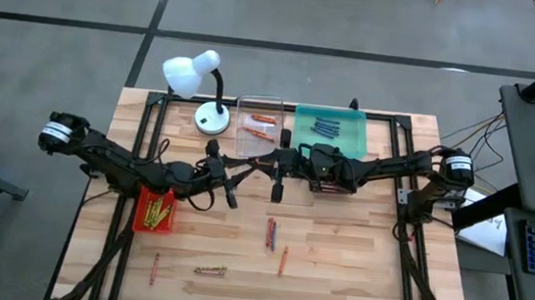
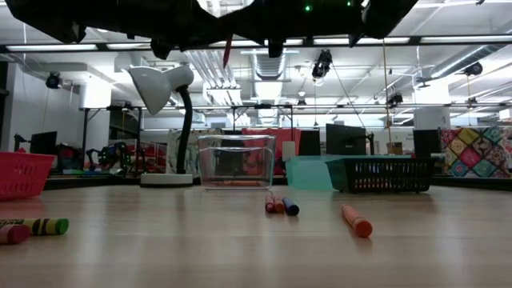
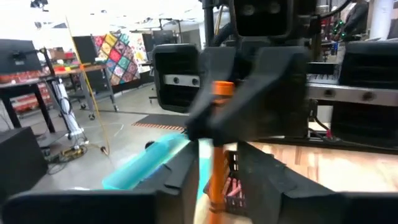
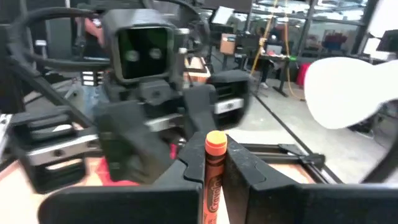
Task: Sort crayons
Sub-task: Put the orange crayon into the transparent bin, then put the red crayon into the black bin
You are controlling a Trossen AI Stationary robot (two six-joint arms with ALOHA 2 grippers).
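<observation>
— Loose crayons (image 2: 36, 226) lie closest, at the front left of the table (image 2: 240, 256). A little farther in there's an orange one (image 2: 357, 221) and a group of two reddish ones and a blue one (image 2: 280, 205). So sorting is nowhere near done?

— Part done, I'd say. From above, the red tray (image 1: 140, 218) has yellow ones in it, the clear tray (image 1: 277, 107) orange ones, and the teal tray (image 1: 355, 144) blue.

— And the arms?

— They're both raised over the middle of the table, wrist to wrist. An orange crayon (image 4: 215, 146) stands upright between them, well above the wood. The right gripper (image 4: 214, 171) is clamped on it, fingers pressed to either side.

— Is the left gripper (image 3: 214, 177) gripping it too?

— The crayon sits in its mouth, but I cannot tell whether it has any hold.

— So it's a hand-over?

— That's how I read it, left arm to right, with the crayon at the point of changing owners.

— What comes next?

— The left should be clear of the stick before either arm pulls away, or the crayon may twist or drop. Then the right could carry it back to the clear tray, which stands at the far edge beside the lamp (image 1: 196, 79), and let go low over the other orange ones
</observation>
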